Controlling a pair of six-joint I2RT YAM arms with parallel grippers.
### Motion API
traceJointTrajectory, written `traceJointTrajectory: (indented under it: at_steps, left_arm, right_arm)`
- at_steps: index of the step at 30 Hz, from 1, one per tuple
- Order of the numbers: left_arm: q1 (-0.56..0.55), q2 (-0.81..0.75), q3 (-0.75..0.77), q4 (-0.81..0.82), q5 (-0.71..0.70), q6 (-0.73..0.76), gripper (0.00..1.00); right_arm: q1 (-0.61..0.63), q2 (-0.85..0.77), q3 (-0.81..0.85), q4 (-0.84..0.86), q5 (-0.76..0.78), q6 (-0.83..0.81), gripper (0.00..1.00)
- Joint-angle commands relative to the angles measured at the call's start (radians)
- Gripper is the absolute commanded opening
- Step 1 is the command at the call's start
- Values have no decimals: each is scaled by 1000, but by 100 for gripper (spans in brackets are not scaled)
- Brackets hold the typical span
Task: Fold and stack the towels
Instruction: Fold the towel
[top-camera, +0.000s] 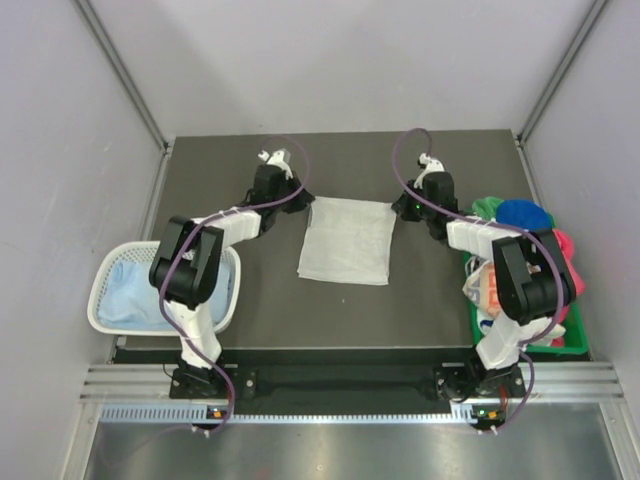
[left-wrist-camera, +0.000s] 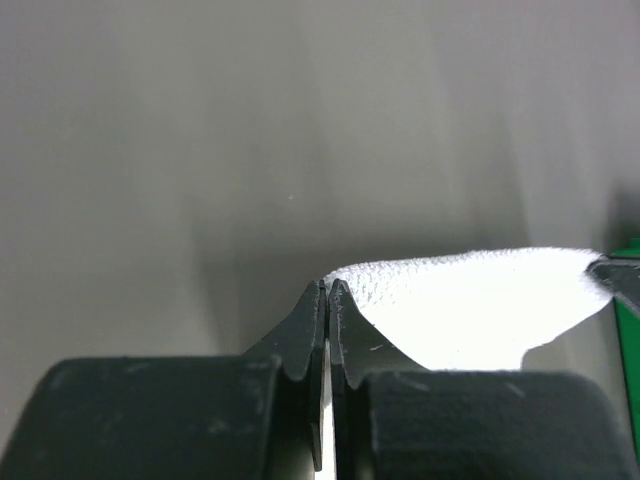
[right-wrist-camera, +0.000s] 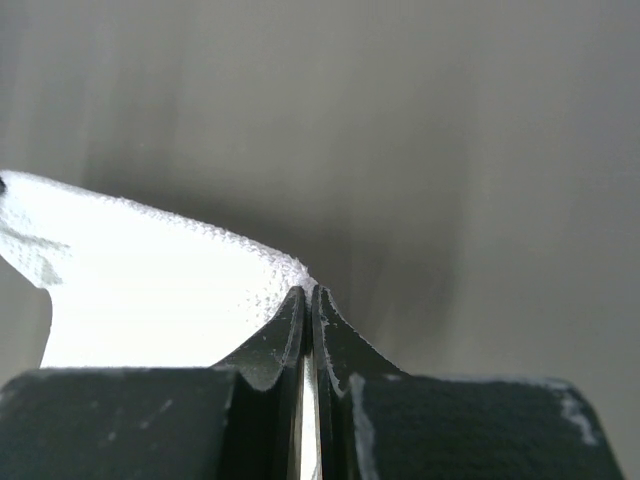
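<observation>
Towel (top-camera: 346, 241): whitish-grey, spread flat mid-table (top-camera: 430, 300), laid out for folding.
Left gripper (left-wrist-camera: 327, 296): jaws pinched together on the far left corner.
Right gripper (right-wrist-camera: 307, 296): jaws clamped on the far right corner.
Reason: matched corner holds should let the far edge travel evenly toward the near edge.
Waiting: coloured towels (top-camera: 525, 212) heaped in the green tray (top-camera: 572, 350).

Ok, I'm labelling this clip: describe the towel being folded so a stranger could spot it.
Start at the middle of the dark table. The white towel lies flat there, its far corners pinched by the left hand and right hand. It alone is outside the basket and tray.
</observation>
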Motion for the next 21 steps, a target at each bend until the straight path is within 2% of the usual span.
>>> traceJointTrajectory:
  at_steps: [1, 7, 18, 19, 21]
  left_arm:
    - [1, -70, -8, 62, 19, 27, 0]
    - [1, -82, -12, 13, 27, 78, 2]
    - [1, -91, -49, 25, 25, 121, 15]
    - [-1, -93, -51, 23, 24, 122, 17]
    - [-1, -100, -47, 6, 4, 115, 32]
  right_arm:
    - [13, -75, -37, 81, -3, 2, 1]
    - [42, -120, -103, 127, 6, -4, 1]
    - [111, -166, -142, 146, 52, -15, 1]
    - [117, -171, -143, 147, 55, -16, 1]
    - [128, -172, -146, 149, 65, -18, 1]
